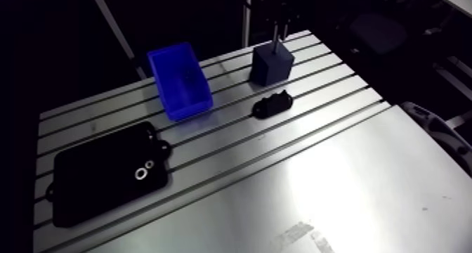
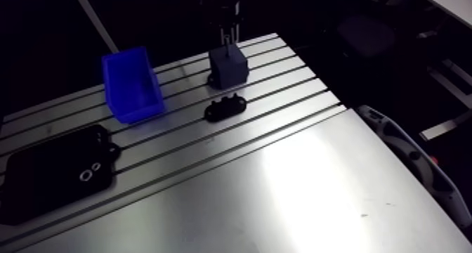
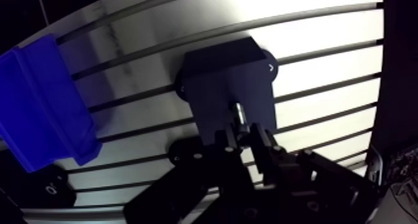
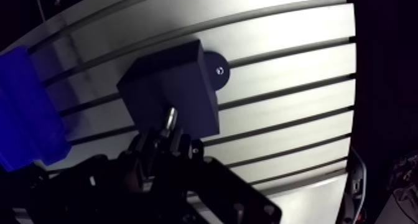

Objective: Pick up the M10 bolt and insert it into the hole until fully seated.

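In the wrist view my gripper (image 3: 246, 138) is shut on the M10 bolt (image 3: 239, 114), a short metal shaft sticking out from between the fingers. The bolt points down at the top face of a dark blue block (image 3: 227, 77) directly under the gripper. The hole itself is hidden by the bolt and fingers, and I cannot tell whether the tip has entered it. In the arm view the gripper (image 1: 279, 31) hangs just above the same block (image 1: 272, 65) at the far side of the slotted table.
A blue bin (image 1: 179, 80) stands left of the block. A small black fixture (image 1: 272, 105) lies just in front of the block. A black plate (image 1: 105, 175) with two metal rings on it sits near the table's left front edge.
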`<state>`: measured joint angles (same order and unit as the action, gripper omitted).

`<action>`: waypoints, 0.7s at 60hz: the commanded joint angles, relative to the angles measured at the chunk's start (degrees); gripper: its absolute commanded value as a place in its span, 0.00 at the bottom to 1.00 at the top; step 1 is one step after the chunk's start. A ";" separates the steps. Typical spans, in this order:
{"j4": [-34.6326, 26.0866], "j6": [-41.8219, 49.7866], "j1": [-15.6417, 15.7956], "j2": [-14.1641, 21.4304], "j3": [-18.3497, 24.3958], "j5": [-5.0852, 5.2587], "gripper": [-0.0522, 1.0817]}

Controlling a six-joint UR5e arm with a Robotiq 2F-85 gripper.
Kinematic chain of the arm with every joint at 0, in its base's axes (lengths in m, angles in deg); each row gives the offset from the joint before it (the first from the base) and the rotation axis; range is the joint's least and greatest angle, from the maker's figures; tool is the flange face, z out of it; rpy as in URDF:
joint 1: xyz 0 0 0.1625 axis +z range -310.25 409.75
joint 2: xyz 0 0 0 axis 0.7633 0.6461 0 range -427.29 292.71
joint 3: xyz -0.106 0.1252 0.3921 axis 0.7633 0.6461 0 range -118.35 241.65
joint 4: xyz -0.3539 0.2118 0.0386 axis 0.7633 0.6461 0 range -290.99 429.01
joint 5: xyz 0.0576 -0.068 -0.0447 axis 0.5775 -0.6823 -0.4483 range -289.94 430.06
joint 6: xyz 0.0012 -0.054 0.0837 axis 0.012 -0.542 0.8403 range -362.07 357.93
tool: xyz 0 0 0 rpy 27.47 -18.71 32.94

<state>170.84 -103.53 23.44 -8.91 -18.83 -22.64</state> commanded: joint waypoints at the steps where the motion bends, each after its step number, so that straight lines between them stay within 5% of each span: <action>1: -0.01 0.07 0.03 0.01 0.11 0.02 1.00; 42: -0.01 -0.02 0.03 0.01 0.02 0.11 1.00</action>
<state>170.86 -103.51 23.44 -8.88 -18.84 -22.54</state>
